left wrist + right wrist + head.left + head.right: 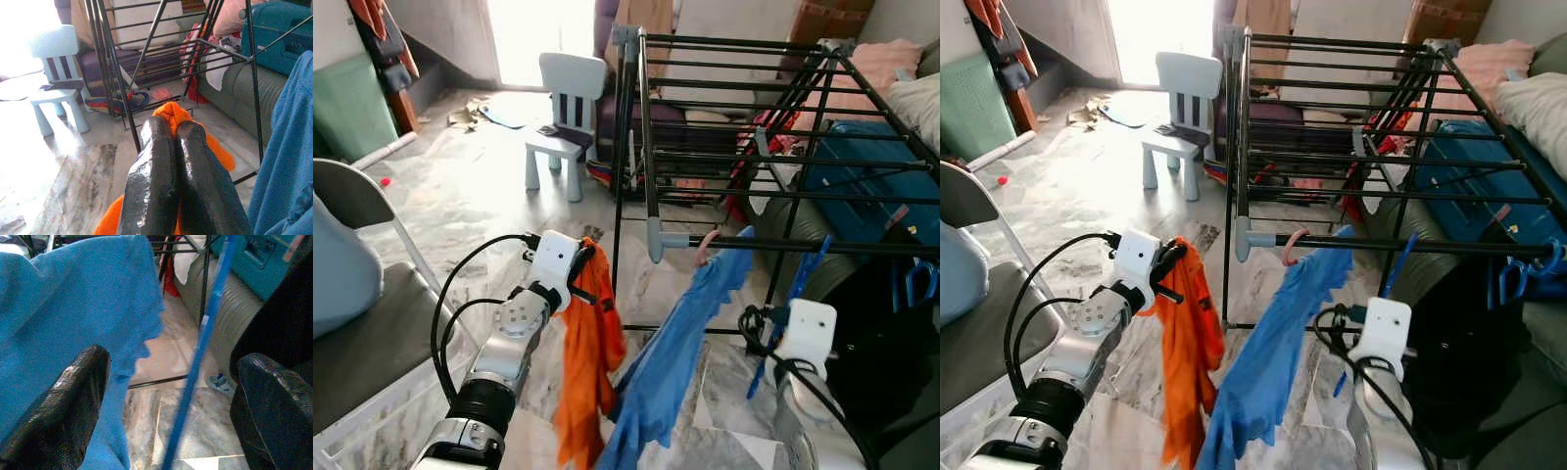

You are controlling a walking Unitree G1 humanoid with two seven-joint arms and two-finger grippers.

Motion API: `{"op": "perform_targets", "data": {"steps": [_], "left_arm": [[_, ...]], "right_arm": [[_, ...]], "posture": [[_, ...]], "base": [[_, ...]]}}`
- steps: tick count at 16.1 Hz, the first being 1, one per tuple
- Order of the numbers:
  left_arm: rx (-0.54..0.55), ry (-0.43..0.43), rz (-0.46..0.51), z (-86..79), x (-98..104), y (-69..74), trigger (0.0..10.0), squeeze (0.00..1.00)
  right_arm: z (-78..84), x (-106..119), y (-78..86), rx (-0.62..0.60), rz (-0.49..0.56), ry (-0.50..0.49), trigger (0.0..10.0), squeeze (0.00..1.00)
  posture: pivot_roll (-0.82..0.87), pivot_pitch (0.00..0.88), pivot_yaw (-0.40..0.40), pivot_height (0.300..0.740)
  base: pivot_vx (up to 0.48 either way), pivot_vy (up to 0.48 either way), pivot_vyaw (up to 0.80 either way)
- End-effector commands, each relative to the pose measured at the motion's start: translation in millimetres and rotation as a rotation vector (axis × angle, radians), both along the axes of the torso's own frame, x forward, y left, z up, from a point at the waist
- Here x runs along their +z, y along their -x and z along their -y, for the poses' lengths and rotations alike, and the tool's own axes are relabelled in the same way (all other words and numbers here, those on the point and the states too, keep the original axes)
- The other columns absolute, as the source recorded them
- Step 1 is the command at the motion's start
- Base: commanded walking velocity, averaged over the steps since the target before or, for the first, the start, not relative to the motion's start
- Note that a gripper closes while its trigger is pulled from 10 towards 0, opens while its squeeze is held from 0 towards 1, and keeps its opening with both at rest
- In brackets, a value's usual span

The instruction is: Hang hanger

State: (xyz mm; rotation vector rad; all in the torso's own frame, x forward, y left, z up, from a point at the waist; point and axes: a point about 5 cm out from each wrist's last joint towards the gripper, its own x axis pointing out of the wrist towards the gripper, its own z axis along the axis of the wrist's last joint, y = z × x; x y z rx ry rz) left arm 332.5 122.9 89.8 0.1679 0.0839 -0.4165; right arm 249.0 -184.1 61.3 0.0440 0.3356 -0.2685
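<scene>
2 garments (590, 362), 1 rack (744, 98), 2 chairs (566, 108)

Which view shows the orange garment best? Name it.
Left eye view: the orange garment hangs full length from the shut left end effector. Right eye view matches; left wrist view shows scraps around its fingers.

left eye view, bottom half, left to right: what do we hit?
Grey folding chair → left gripper, shut on the orange garment → blue garment hanging from the rack's rail → right gripper's wrist housing.

Marble floor (470, 196), white kid chair (563, 108), bright doorway (533, 34).
</scene>
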Motion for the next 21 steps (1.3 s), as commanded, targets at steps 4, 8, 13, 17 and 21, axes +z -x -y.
{"op": "perform_targets", "data": {"steps": [4, 8, 13, 17, 21], "left_arm": [[-0.023, 0.014, 0.018, 5.3, 7.2, -2.4, 10.0, 0.00], [-0.023, 0.018, 0.011, 6.0, 5.8, -1.3, 10.0, 0.00], [-0.035, 0.022, 0.008, 10.0, 6.0, -1.3, 10.0, 0.00], [-0.035, 0.023, 0.004, 10.4, 5.8, -0.9, 10.0, 0.00], [-0.040, 0.024, -0.001, 12.1, 5.1, -0.2, 10.0, 0.00]], "right_arm": [[11.1, -5.6, -4.3, -0.064, -0.061, 0.020, 10.0, 0.00], [26.8, -6.8, 0.3, -0.131, -0.078, 0.044, 10.0, 0.00], [25.4, -0.4, -5.5, -0.116, -0.056, 0.037, 10.0, 0.00], [28.9, -6.5, -2.9, -0.138, -0.106, 0.072, 10.0, 0.00], [35.0, -5.7, -0.5, -0.151, -0.106, 0.072, 10.0, 0.00]], "posture": [[0.03, 0.000, -0.078, 0.740], [0.03, 0.000, -0.077, 0.740], [0.03, 0.000, -0.078, 0.740], [0.03, 0.000, -0.079, 0.740], [0.03, 0.000, -0.078, 0.740]], "base": [[0.000, 0.000, 0.00], [0.000, 0.000, 0.00], [0.000, 0.000, 0.00], [0.000, 0.000, 0.00], [0.000, 0.000, 0.00]]}}
